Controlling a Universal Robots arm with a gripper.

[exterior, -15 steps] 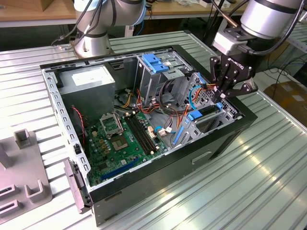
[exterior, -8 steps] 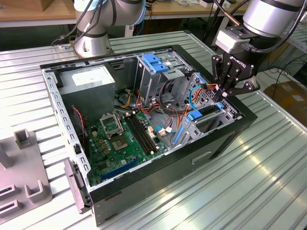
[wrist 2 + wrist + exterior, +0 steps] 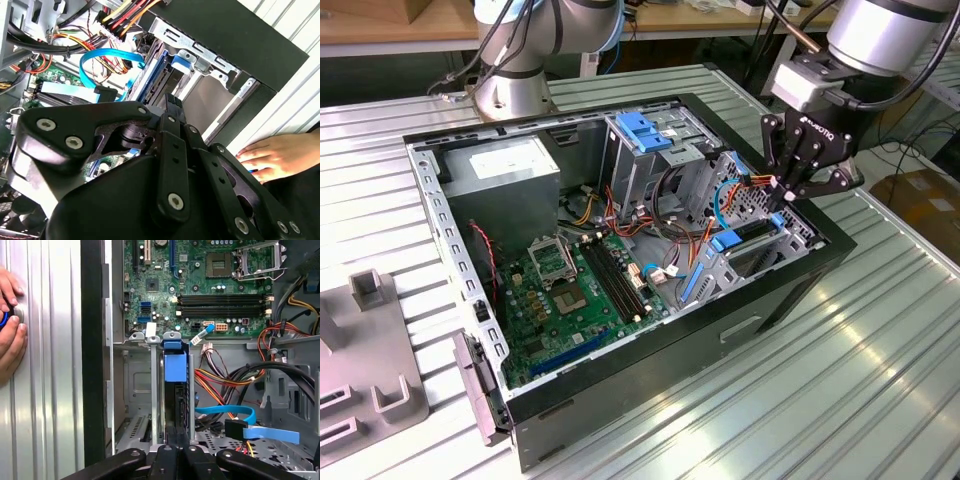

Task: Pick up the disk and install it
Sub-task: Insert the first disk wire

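While the claw (image 3: 787, 190) is shut, not clamped on the disk (image 3: 175, 370) | step: installing, seemingly partway in | disk stands on edge straight ahead of claw tips, inside metal cage (image 3: 152, 390) | need: straight push, clear of blue cable (image 3: 225, 414) beside claw

Ribbed metal table (image 3: 840, 400); on it: open computer case (image 3: 670, 370) (lying on its side), grey fixture (image 3: 360, 370), arm base (image 3: 510, 95), a hand (image 3: 12, 345).

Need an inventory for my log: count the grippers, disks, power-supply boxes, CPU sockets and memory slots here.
gripper: 1
disk: 1
power-supply box: 1
CPU socket: 1
memory slots: 4
Total: 8
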